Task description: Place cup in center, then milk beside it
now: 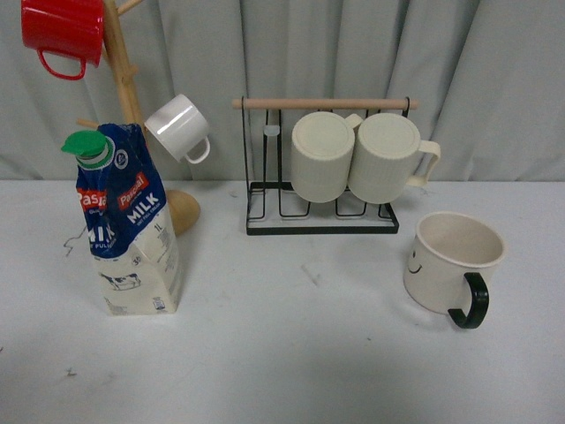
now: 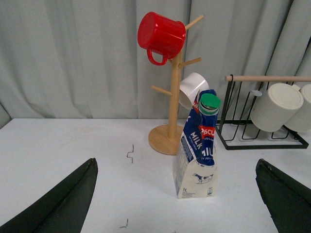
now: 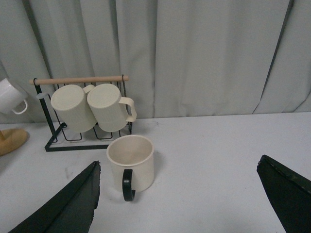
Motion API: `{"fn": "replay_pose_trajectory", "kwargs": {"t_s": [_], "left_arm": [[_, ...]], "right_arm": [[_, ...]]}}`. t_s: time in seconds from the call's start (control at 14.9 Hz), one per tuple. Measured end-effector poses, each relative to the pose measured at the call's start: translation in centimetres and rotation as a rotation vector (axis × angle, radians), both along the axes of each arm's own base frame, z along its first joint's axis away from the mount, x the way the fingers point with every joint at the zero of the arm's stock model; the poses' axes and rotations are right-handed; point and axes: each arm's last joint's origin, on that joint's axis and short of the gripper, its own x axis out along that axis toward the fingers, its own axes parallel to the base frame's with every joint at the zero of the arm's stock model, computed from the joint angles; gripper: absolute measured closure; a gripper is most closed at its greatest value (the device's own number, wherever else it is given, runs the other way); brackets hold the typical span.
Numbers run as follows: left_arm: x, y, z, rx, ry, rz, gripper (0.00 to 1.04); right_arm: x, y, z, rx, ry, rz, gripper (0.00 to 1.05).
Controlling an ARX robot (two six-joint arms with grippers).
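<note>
A pleated grey curtain (image 1: 485, 71) hangs behind a flat white bench (image 1: 291, 353). At the back of the bench, near the middle, stands a black wire rack (image 1: 309, 231) with a wooden top bar. Two ribbed cream mugs (image 1: 322, 155) lie tilted on it, side by side.

To its left rises a wooden mug tree (image 1: 125, 88) on a round base. It carries a red mug (image 1: 62, 31) up high and a small white mug (image 1: 177, 126) lower down.

The left tool (image 2: 176, 162) has its dark fingers (image 2: 73, 194) spread wide, gripping nothing. The right tool (image 3: 180, 161) is spread just as wide.

The tall blue-and-white milk carton (image 1: 132, 230), with a green cap and a creased top, stands upright on the bench's left side, just in front of the tree's base. It is ahead of the left tool and touches neither finger.

The wide cream cup (image 1: 450, 261) with a black handle and smiley face sits mouth-up on the right side, in front of the rack's right end. It is well apart from the carton and clear of the right tool.
</note>
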Motion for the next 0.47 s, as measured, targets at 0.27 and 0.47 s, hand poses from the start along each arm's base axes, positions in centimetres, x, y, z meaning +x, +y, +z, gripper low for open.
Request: {"fn": "replay_pose_trajectory", "kwargs": {"t_s": [0.27,0.47], "left_arm": [[0.00,0.00,0.00,0.000,0.000,0.000,0.07],[0.00,0.00,0.00,0.000,0.000,0.000,0.07]], "right_arm": [[0.00,0.00,0.00,0.000,0.000,0.000,0.06],[0.00,0.00,0.00,0.000,0.000,0.000,0.06]]}}
